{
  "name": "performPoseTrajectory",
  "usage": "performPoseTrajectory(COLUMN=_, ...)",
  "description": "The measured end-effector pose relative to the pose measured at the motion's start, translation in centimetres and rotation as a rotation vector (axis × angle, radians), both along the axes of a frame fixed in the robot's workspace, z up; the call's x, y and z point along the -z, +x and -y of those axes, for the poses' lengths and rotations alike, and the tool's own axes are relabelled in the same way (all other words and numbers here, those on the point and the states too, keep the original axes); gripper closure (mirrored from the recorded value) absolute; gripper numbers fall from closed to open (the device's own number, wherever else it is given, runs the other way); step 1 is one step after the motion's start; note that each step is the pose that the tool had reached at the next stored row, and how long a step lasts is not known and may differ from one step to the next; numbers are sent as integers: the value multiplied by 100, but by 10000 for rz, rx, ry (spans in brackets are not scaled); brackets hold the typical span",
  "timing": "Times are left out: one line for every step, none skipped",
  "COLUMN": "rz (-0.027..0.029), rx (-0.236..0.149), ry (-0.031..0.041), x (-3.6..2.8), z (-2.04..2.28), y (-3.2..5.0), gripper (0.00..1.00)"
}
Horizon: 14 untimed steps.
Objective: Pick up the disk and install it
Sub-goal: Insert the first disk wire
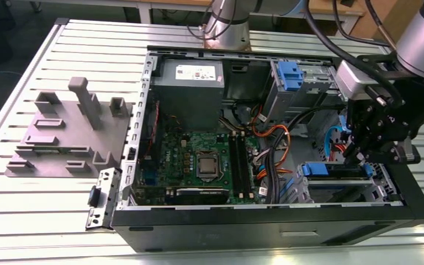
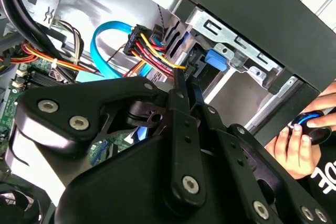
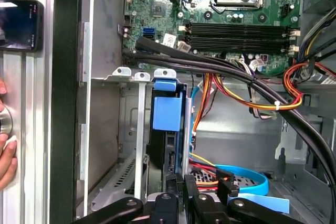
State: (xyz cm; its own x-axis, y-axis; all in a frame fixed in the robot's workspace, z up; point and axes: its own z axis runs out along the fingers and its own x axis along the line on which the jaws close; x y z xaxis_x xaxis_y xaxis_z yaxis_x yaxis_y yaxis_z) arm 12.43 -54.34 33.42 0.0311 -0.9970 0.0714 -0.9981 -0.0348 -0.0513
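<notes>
The disk [image 1: 328, 170] sits in its blue carrier inside the drive cage at the corner of the open computer case [image 1: 271, 221] on the exterior view's right. In the first wrist view its blue handle [image 3: 167, 109] faces the motherboard. The blue carrier [image 2: 215, 59] also peeks out of the cage in the second wrist view. My gripper [image 1: 358, 159] hangs just above the cage at the disk's cable end. Its fingers [image 3: 172, 184] stand close together, right at the disk's edge, with something thin held between them. The gripper [image 2: 184, 85] tips point into the cage beside the coloured cables.
Orange, red and blue cables [image 1: 271, 138] cross the case beside the cage. A second blue carrier [image 1: 289, 73] sits in the upper bay, near the grey power supply [image 1: 190, 74]. A grey fixture block [image 1: 64, 132] stands on the slatted table. A person's hand [image 2: 296, 140] rests outside the case wall.
</notes>
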Motion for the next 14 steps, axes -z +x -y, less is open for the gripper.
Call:
performPoseTrajectory(rz=23, rx=8, ry=5, x=0, z=0, y=-3, gripper=83)
performPoseTrajectory(rz=45, rx=16, ry=9, x=0, z=1, y=-8, gripper=83)
performPoseTrajectory(rz=58, rx=22, ry=13, x=1, z=2, y=-14, gripper=83)
performPoseTrajectory(rz=63, rx=24, ry=12, x=1, z=4, y=-21, gripper=83)
performPoseTrajectory(rz=64, rx=24, ry=12, x=1, z=7, y=-26, gripper=83)
performPoseTrajectory(rz=64, rx=24, ry=12, x=2, z=12, y=-28, gripper=83)
performPoseTrajectory(rz=65, rx=23, ry=13, x=4, z=17, y=-29, gripper=83)
performPoseTrajectory(rz=65, rx=25, ry=13, x=6, z=22, y=-30, gripper=83)
performPoseTrajectory(rz=65, rx=30, ry=15, x=10, z=25, y=-31, gripper=83)
performPoseTrajectory(rz=65, rx=36, ry=15, x=13, z=27, y=-31, gripper=83)
performPoseTrajectory(rz=65, rx=40, ry=15, x=16, z=30, y=-31, gripper=83)
performPoseTrajectory(rz=65, rx=45, ry=13, x=17, z=32, y=-32, gripper=83)
performPoseTrajectory(rz=65, rx=51, ry=12, x=18, z=33, y=-32, gripper=83)
performPoseTrajectory(rz=65, rx=57, ry=12, x=20, z=35, y=-32, gripper=83)
